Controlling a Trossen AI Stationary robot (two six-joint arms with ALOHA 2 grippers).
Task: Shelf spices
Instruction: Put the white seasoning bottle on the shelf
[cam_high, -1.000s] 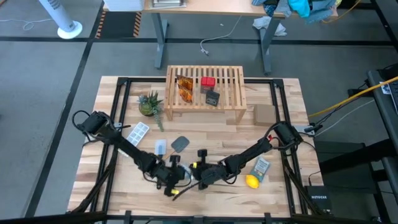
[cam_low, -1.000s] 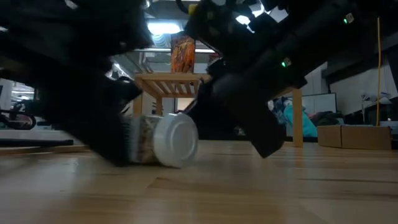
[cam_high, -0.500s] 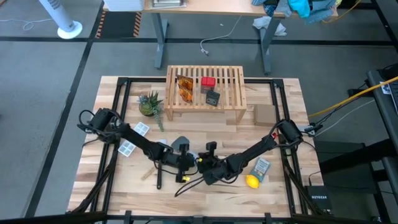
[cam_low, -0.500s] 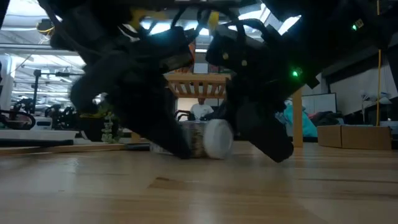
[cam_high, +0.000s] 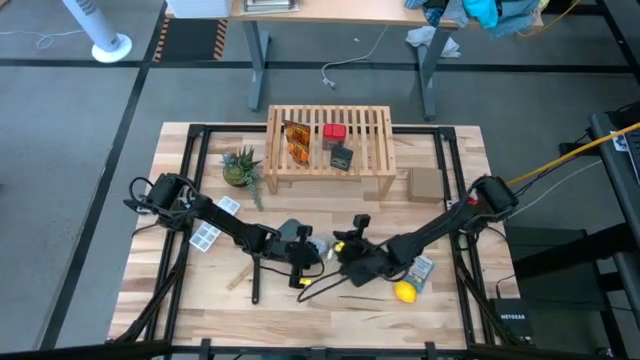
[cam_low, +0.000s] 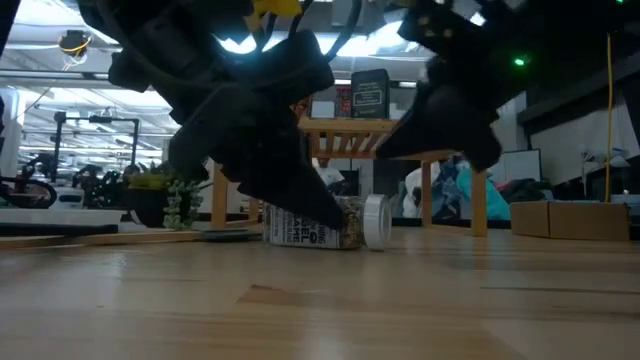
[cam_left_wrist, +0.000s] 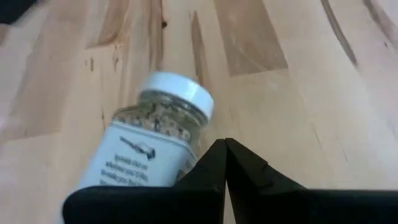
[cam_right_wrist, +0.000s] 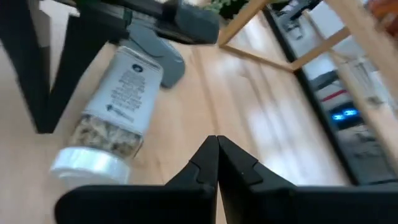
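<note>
**Two closed grippers flank a toppled bottle near the table's middle**

Two grippers sit low over the front half of the table (cam_high: 150, 290), both with fingers pressed together and gripping nothing. From the high view the left gripper (cam_high: 306, 262) and the right gripper (cam_high: 345, 258) face each other, with the clear white-capped bottle (cam_high: 320, 246) lying between them, mostly screened by the arms. The low view shows what the overhead one cannot: the bottle (cam_low: 325, 222) lies on its side on the planks, cap toward the right gripper, with the left arm's dark bulk over its label end.

The left wrist view looks past that arm's meeting fingertips (cam_left_wrist: 219, 163) to the bottle (cam_left_wrist: 155, 134) just beyond them, cap pointing away, its labelled side nearest; whether the tips touch it cannot be told. The right wrist view shows the same bottle (cam_right_wrist: 112, 115) off to one side of its own closed fingertips (cam_right_wrist: 211, 163), clearly apart from them, with a grey lid-like piece (cam_right_wrist: 165, 65) at the bottle's base end.

The high view takes in the shelf (cam_high: 330, 150) at the table's back edge, bearing the amber packets (cam_high: 295, 142), the red box (cam_high: 334, 131) and the black box (cam_high: 342, 158). A lemon (cam_high: 405, 291) and a grey-blue packet (cam_high: 421, 268) lie near the front right corner, a small plant (cam_high: 240, 166) left of the shelf.
</note>
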